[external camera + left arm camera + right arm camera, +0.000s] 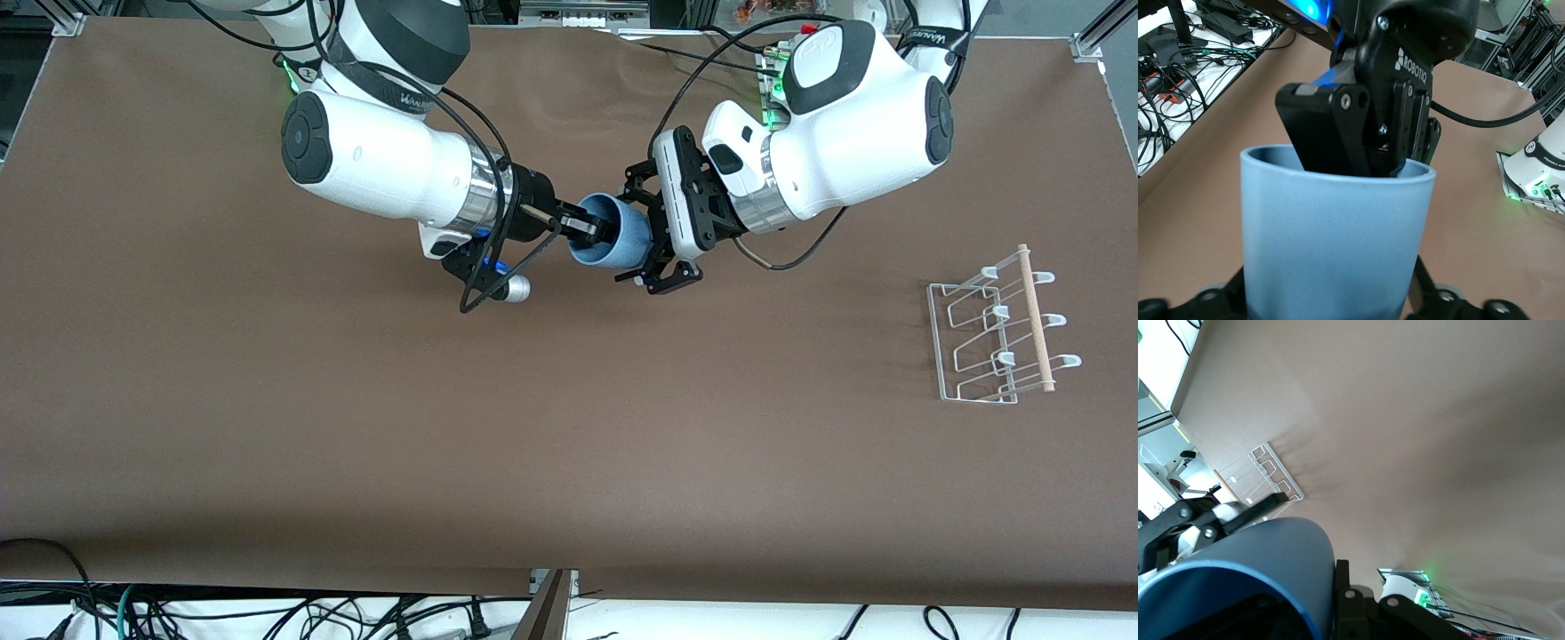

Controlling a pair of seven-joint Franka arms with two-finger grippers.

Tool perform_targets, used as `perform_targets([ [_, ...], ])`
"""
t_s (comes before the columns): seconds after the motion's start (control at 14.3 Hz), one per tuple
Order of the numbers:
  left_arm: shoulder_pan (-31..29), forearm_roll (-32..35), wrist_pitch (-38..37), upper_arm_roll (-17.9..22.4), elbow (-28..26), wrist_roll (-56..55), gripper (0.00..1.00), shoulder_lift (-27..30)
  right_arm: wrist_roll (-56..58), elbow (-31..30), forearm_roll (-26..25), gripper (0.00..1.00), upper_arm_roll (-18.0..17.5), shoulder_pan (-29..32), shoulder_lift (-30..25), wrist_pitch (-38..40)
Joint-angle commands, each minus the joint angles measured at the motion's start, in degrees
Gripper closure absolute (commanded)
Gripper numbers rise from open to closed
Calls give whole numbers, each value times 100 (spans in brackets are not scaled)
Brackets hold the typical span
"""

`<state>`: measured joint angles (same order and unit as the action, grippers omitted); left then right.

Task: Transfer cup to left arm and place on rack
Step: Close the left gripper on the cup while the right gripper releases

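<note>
Front view: light-blue cup (613, 233) held on its side in mid-air above the brown worktop (356, 427), right pincer (582, 225) clamped shut on the rim, one finger inside. Left pincer (647, 233) set around the cup's base, fingers on either side; firm grip impossible to tell. White wire rack (991, 329) standing well apart toward the left arm's end.

Left wrist view: cup (1331, 233) filling the frame, right pincer (1361, 133) gripping its rim.

Right wrist view: cup (1248, 577) close up, rack (1261, 477) on the worktop (1418, 420).
</note>
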<state>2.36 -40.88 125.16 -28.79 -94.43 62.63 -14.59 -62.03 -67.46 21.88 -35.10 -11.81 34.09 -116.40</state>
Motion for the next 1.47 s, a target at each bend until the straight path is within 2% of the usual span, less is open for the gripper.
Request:
perform_targets([
  [0.0, 1, -227, 96, -39, -154, 153, 86, 114, -64, 75, 89, 100, -41, -15, 10, -50],
  [0.07, -16, -227, 96, -57, -154, 153, 96, 114, -64, 75, 89, 100, -41, -6, 10, -50],
  [0.14, -34, -227, 87, -57, -146, 153, 100, 123, -55, 75, 89, 100, -41, -6, 10, -50],
  [0.21, -43, -227, 78, -57, -145, 153, 100, 166, -12, 75, 89, 100, -41, 3, 10, -50],
  [0.35, -78, -227, 43, -57, -154, 153, 100, 193, -37, 75, 167, 90, -41, 21, 19, -50],
  [0.42, -87, -227, 8, -57, -163, 162, 100, 202, -46, 75, 255, 55, -41, 29, 19, -50],
  [0.49, -104, -227, -62, -57, -154, 162, 100, 202, -64, 75, 290, 5, -41, 38, 19, -50],
  [0.56, -130, -227, -114, -57, -154, 162, 100, 202, -55, 75, 282, 2, -32, 56, 10, -41],
  [0.98, -263, -219, -625, -57, -102, 57, 100, 246, 50, 84, 299, 1, -32, 547, -138, 73],
  [1.4, -447, 0, -1203, 5, -110, -75, 100, 228, 243, 84, 282, 1, -14, 1654, -639, 686],
])
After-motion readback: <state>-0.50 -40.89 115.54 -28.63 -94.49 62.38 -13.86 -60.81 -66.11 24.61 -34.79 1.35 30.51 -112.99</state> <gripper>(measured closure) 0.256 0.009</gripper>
